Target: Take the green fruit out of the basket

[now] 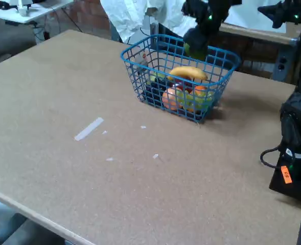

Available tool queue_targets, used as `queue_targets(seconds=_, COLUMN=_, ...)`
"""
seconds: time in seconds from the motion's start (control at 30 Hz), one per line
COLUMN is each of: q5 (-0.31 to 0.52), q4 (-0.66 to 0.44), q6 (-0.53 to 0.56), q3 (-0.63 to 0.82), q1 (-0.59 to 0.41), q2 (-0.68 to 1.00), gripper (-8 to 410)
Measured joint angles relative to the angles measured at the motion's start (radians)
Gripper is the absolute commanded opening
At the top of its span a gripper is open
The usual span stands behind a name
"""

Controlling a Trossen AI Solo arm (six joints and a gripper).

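In the fixed view a blue wire basket sits toward the far right of a brown tabletop. The black gripper hangs over the basket's far rim, and a green fruit shows as a dark yellow-green patch right at its tip, level with the rim and above the other contents; the fingers blur into the dark arm, but they are pinching the fruit. Inside the basket a yellow banana lies on top, with an orange fruit low at the near wall and a paler green one just right of it. A strip of clear tape lies on the tabletop well left of the basket, with small scraps near it. A black box with an orange tag stands at the right edge.
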Motion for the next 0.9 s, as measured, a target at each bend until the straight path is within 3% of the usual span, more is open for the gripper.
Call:
queue_targets(seconds=0.47, q5=-0.002, q4=-0.239, q6=0.201, q3=0.261, q1=0.137, q2=0.000, gripper=102)
queue_targets(seconds=0.9, q5=-0.003, q4=-0.307, q6=0.443, q3=0.377, q1=0.381, q2=0.000, gripper=102)
